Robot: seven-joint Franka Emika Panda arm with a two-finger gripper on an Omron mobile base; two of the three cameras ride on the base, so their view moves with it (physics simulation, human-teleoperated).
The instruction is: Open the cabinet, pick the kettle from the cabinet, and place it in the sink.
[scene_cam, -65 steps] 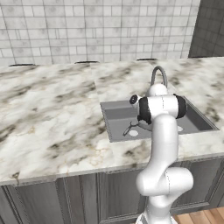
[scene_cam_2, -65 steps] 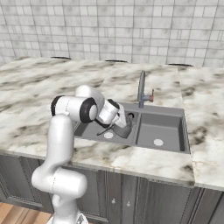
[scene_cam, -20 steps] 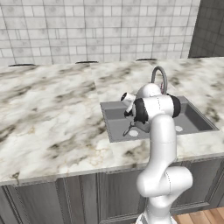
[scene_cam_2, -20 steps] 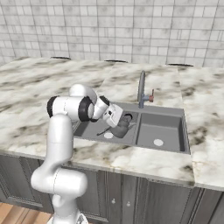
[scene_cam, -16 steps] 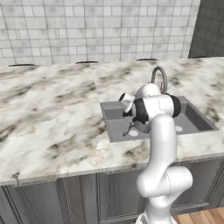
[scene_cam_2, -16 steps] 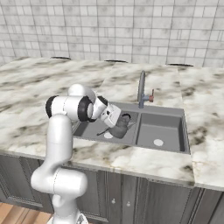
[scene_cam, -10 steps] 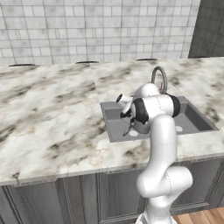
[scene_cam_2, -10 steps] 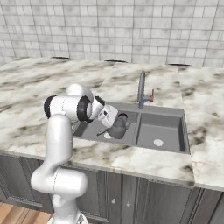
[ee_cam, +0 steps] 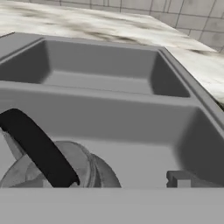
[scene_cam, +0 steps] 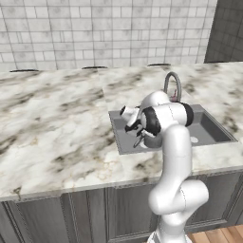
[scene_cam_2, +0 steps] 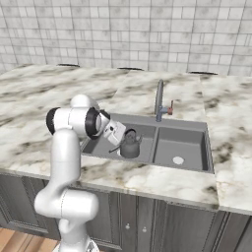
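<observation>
The kettle (scene_cam_2: 130,146), small, rounded and dark grey with an arched black handle, stands upright in the left basin of the sink (scene_cam_2: 181,146). My gripper (scene_cam_2: 119,137) hovers just left of it at rim height, open and holding nothing. From the left base view the gripper (scene_cam: 135,129) sits over the basin's left part, and the arm hides most of the kettle (scene_cam: 151,141). In the hand view the kettle (ee_cam: 83,168) and its black handle (ee_cam: 38,148) lie at the lower left, apart from one fingertip (ee_cam: 178,178). The cabinet below the counter is in view.
A grey gooseneck faucet (scene_cam_2: 159,100) rises behind the sink's divider. The right basin (scene_cam_2: 183,147) has a round drain. Marble counter (scene_cam: 52,128) stretches left of the sink, with a tiled wall behind. Grey cabinet doors (scene_cam_2: 147,221) run below the counter.
My hand has drawn back to the left, away from the kettle's handle, and the jaws stand apart. The kettle stays in the left basin.
</observation>
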